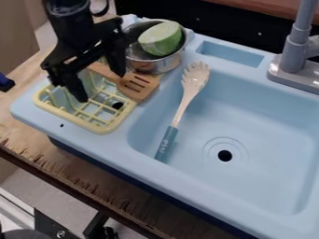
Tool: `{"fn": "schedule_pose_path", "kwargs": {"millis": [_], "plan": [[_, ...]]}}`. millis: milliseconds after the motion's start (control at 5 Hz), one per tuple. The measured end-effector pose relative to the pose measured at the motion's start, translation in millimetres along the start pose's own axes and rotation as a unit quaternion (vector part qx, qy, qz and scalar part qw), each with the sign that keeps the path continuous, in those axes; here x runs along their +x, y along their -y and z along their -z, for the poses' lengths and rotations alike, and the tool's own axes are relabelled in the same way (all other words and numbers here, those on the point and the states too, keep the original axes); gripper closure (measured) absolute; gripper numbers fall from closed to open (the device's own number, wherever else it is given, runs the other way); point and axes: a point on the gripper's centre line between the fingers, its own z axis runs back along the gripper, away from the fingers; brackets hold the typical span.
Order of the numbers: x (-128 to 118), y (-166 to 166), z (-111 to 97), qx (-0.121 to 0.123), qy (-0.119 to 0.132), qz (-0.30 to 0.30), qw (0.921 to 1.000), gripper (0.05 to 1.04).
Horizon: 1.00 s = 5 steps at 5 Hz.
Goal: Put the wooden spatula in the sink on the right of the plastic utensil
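Camera view has the plastic pasta server (183, 105) in the light-blue sink (268, 140), between the slotted wooden spatula (138, 86) and the drain (225, 156); a metal pot (167, 62) holding a green toy food piece (161, 38) sits just beside the spatula. Over the yellow dish rack (92, 123), where the spatula's handle lies, the gripper (100, 87) points downward from the upper left, its fingers spread apart.
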Motion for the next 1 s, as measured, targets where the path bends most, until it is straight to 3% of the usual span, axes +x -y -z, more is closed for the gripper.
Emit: {"fn": "schedule_pose_path", "kwargs": {"millis": [400,1000], "plan": [[22,9,5,-0.029,-0.029,-0.086,0.9955,0.085],[39,18,15,-0.02,-0.017,-0.132,0.9909,0.086]]}}
